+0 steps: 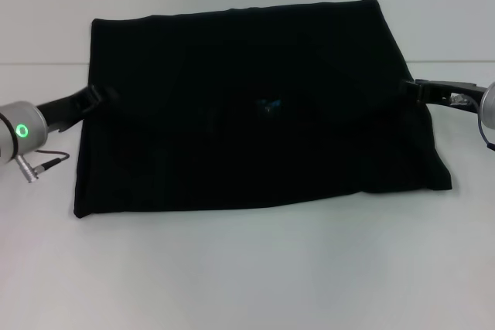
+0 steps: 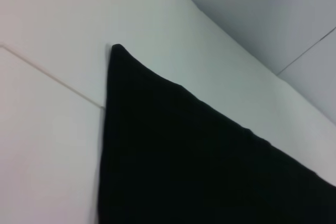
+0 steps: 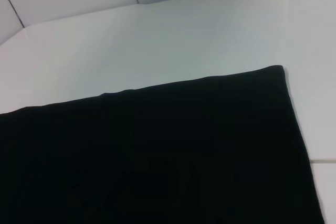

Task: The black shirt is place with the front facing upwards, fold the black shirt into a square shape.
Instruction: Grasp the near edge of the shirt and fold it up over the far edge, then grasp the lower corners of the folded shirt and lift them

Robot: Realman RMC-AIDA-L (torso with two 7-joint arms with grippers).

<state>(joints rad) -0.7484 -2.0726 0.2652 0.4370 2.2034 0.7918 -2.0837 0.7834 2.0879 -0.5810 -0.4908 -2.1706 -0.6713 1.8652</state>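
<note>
From the head view you had the black shirt (image 1: 255, 121) lying flat on the white table (image 1: 247, 276), already folded into a broad rectangle with plain black cloth facing up and only a small blue speck near its middle. The left gripper (image 1: 99, 98) sat at the shirt's left edge and the right gripper (image 1: 414, 89) at its right edge, each about halfway along its side. Black claw against black cloth — I could not tell whether either one was clenched on the fabric or released. In the left wrist view you saw only one pointed corner of the shirt against the table and a seam in the tabletop; that arm's own fingers did not show. The right wrist view gave you a straight far edge and a squared corner, again with no fingers in sight. The risk, as I judged it, was uneven pulling: if one claw had the cloth and the other did not, a lift would drag the shirt sideways and skew the fold. A grip that caught only the top layer could also peel the layers apart — leaving a lopsided shape.
</note>
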